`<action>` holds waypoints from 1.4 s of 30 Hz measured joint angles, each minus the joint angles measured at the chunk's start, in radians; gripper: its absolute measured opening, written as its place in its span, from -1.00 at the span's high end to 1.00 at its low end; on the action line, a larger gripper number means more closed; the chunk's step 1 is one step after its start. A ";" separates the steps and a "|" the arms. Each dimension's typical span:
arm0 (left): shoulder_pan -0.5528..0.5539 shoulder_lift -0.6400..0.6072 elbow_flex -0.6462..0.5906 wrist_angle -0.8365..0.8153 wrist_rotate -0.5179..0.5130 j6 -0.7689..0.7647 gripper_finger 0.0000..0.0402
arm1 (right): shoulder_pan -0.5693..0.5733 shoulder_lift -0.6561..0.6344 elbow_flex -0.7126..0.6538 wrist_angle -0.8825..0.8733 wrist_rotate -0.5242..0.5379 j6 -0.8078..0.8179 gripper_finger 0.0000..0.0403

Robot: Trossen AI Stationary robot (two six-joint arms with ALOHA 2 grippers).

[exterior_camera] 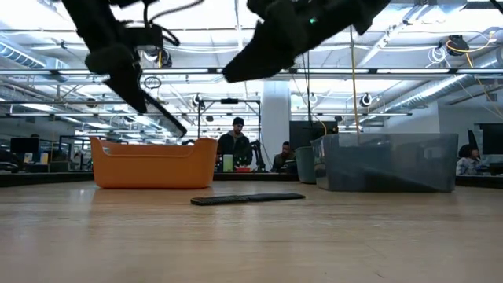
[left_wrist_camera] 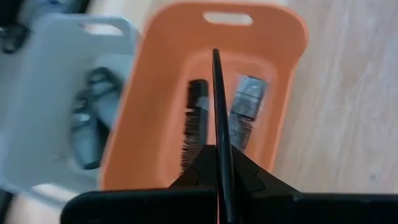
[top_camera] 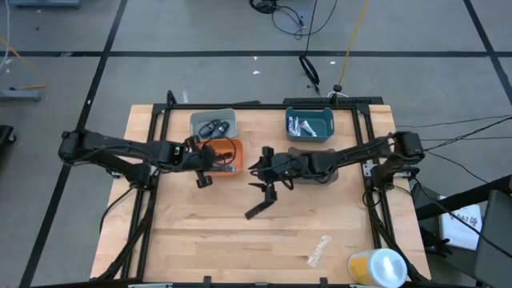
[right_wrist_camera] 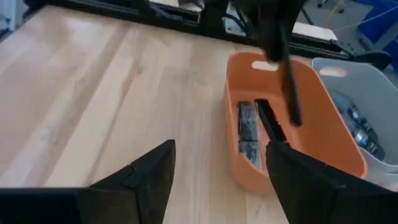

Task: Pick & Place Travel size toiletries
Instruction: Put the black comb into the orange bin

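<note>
My left gripper (top_camera: 203,170) hangs over the orange bin (top_camera: 226,157) and is shut on a thin black stick-shaped piece (left_wrist_camera: 217,106). Inside that bin (left_wrist_camera: 283,81) lie a black comb-like stick (left_wrist_camera: 194,124) and a greyish comb in a clear wrapper. A second black stick (top_camera: 258,210) lies flat on the table, also seen in the low view (exterior_camera: 247,199). My right gripper (top_camera: 268,180) hovers open (right_wrist_camera: 221,152) above the table's middle, near that stick. Dark grey oval pieces (top_camera: 214,126) sit in the pale grey bin, silvery-white tubes (top_camera: 302,125) in the teal bin. My left gripper pinches the black stick between its two fingers at one end (left_wrist_camera: 219,152). The stick runs on past the fingertips, in line with them. It is lifted clear and slants down over the orange bin (right_wrist_camera: 289,84).
A dark grey bin (top_camera: 314,162) stands under my right arm. A clear crinkled wrapper (top_camera: 320,250) and a big yellow-and-white cylinder (top_camera: 376,266) lie near the table's near right corner. Bare wood (top_camera: 192,232) spreads across the near half. People stand in the room beyond (exterior_camera: 236,145).
</note>
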 joint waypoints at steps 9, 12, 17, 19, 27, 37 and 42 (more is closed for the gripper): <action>0.161 0.000 -0.171 0.251 0.174 0.095 1.00 | -0.011 -0.141 -0.029 -0.133 0.026 0.030 -0.13; 0.213 0.000 -0.208 0.305 0.218 0.116 1.00 | -0.013 -0.187 -0.090 -0.123 0.026 0.053 -0.11; 0.276 0.001 -0.243 0.328 0.276 0.098 0.97 | -0.012 -0.244 -0.218 0.022 0.022 0.108 -0.13; 0.283 0.001 -0.243 0.327 0.273 0.086 0.91 | -0.007 -0.256 -0.270 0.093 0.022 0.112 -0.13; 0.284 0.001 -0.243 0.319 0.208 0.072 0.41 | -0.003 -0.277 -0.442 0.354 0.022 0.137 -0.12; 0.246 -0.053 -0.158 0.278 0.192 0.074 -0.16 | 0.007 -0.276 -0.493 0.425 -0.033 0.179 -0.14; 0.138 -0.064 -0.062 0.289 0.191 0.039 -0.18 | 0.067 -0.267 -0.490 0.418 -0.001 0.096 -0.25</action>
